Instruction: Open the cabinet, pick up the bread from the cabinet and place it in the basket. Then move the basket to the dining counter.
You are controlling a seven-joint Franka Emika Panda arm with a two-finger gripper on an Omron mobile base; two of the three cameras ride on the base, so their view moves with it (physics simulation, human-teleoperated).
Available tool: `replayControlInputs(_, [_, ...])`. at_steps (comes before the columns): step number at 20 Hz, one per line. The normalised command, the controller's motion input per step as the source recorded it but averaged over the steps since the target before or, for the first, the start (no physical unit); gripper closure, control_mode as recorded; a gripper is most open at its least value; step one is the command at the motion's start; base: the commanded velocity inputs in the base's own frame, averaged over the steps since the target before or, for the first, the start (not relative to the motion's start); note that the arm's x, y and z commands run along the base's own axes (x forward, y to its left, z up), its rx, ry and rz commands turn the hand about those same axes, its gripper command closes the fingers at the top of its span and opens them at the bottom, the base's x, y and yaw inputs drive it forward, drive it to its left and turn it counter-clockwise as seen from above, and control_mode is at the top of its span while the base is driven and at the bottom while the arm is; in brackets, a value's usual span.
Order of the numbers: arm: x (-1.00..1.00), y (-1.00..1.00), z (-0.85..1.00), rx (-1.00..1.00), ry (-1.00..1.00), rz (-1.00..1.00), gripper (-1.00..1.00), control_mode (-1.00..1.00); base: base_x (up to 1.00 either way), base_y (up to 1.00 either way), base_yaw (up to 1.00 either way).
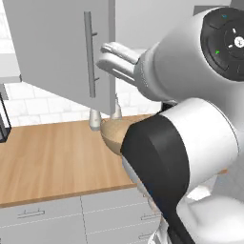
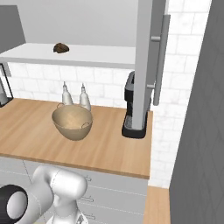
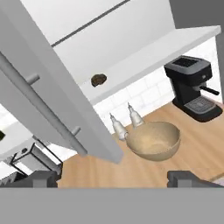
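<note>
The cabinet stands open, its left door (image 1: pixel 57 47) and right door (image 2: pixel 144 65) both swung out. The small dark brown bread (image 2: pixel 61 48) lies on the white shelf (image 2: pixel 96 56) and is also seen in the hand view, bread (image 3: pixel 99 79). Below it the round tan basket (image 2: pixel 72 122) rests on the wood counter; basket (image 3: pixel 154 140) is empty, and the arm half hides basket (image 1: pixel 112 134). My gripper (image 3: pixel 116 178) is open and holds nothing. It hangs in front of the cabinet by the left door's edge, well short of the bread. The dining counter is partly in view.
Two white bottles (image 2: pixel 66 95) (image 2: pixel 84 98) stand just behind the basket. A black coffee machine (image 2: pixel 133 109) sits to the right, partly behind the right door and its bar handle (image 2: pixel 159 57). Grey drawers (image 1: pixel 47 219) run under the counter. A dark wall (image 2: pixel 201 131) closes the right side.
</note>
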Motion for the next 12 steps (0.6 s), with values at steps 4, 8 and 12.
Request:
replayControlInputs(4, [0.05, -1.0, -0.46, 0.32, 0.21, 0.15, -1.0, -1.0, 0.0, 0.0, 0.0])
replayControlInputs(8, [0.24, -0.83, -0.44, 0.4, 0.25, 0.18, -1.0, -1.0, 0.0, 0.0, 0.0])
replayControlInputs(12, [0.58, -0.02, -0.07, 0.33, 0.27, 0.28, -1.0, -1.0, 0.0, 0.0, 0.0])
